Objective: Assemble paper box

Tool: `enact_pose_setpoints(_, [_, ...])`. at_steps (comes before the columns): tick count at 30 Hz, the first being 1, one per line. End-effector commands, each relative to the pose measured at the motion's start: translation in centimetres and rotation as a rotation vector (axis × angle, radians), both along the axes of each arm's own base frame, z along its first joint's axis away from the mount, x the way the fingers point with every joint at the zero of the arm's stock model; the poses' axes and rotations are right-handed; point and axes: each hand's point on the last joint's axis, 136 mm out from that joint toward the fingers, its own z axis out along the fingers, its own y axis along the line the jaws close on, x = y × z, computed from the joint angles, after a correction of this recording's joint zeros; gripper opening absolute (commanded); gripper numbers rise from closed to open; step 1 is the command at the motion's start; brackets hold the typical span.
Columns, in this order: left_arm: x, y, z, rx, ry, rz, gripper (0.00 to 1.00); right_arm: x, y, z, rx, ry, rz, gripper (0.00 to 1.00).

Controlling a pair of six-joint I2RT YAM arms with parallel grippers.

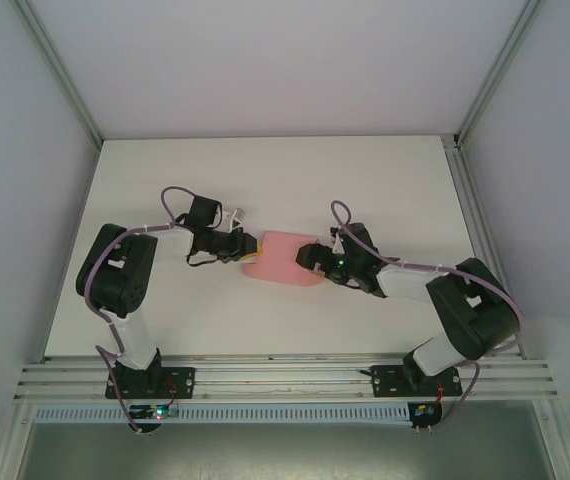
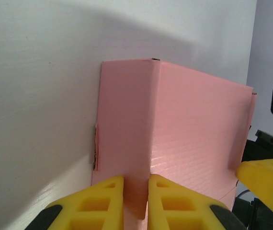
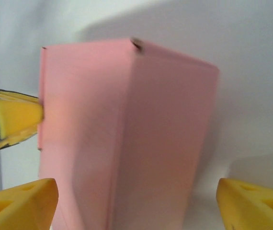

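The main risk is judged to lie at the pinch. A folded edge of the pink, thin-card paper box (image 2: 194,134) is clamped between the yellow, hollow-ribbed plastic fingers of the left gripper (image 2: 136,184). The soft card could be creased or torn if it is pulled while the rest of the box is dragged across the white table (image 1: 265,170). The thin edge could also be slipped out of so narrow a grasp, and the box would then be left askew.

A second hazard is seen at the right gripper (image 3: 136,201), by which nothing is held. Its yellow fingers are spread wide in the right wrist view. One is placed just beside the box wall at 8 o'clock and the other well apart from it at 4 o'clock. If they are closed hard across the body, the walls could be crushed rather than squared. Whether the box ends are closed cannot be told.

In the top view, both arms are mounted at 6 o'clock, bent at the elbow and folded inward. The box is found lying near the middle of the table. It is met by the left gripper at its 9 o'clock edge and by the right gripper at its 3 o'clock edge.
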Motion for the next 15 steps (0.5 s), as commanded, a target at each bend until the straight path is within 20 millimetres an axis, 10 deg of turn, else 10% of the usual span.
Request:
enact_pose_setpoints(1, [-0.2, 0.8, -1.5, 0.036, 0.040, 0.017, 0.16, 1.2, 2.4, 2.8, 0.144, -0.097, 0.081, 0.83])
enact_pose_setpoints(15, [2.1, 1.2, 1.5, 0.082, -0.168, 0.020, 0.27, 1.9, 2.5, 5.6, 0.236, -0.179, 0.099, 0.44])
